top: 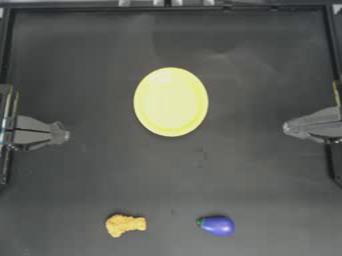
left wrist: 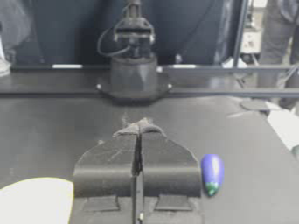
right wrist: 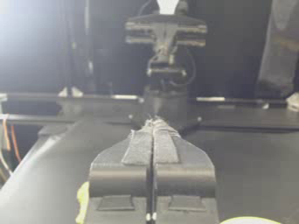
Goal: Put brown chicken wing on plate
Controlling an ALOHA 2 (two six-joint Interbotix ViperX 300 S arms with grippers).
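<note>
Wing: the small lumpy golden-brown breaded toy chicken wing (top: pixel 125 225) lies on the dark table (top: pixel 267 180) near the top view's bottom edge, left of centre, long axis roughly left to right.
Look: rough, irregular, much smaller than the plate.
Neighbour: a purple eggplant with green stem (top: pixel 216 225) lies to its right, apart.
Plate: the round flat bright yellow plate (top: pixel 170 102) sits mid-table, bare, well apart from the wing.
Nearer arm: left gripper (top: pixel 61 134), parked at the left edge, jaws pressed together, holding nothing.
Other arm: right gripper (top: pixel 288 128), parked at the right edge, jaws likewise together, farther from the wing.
</note>
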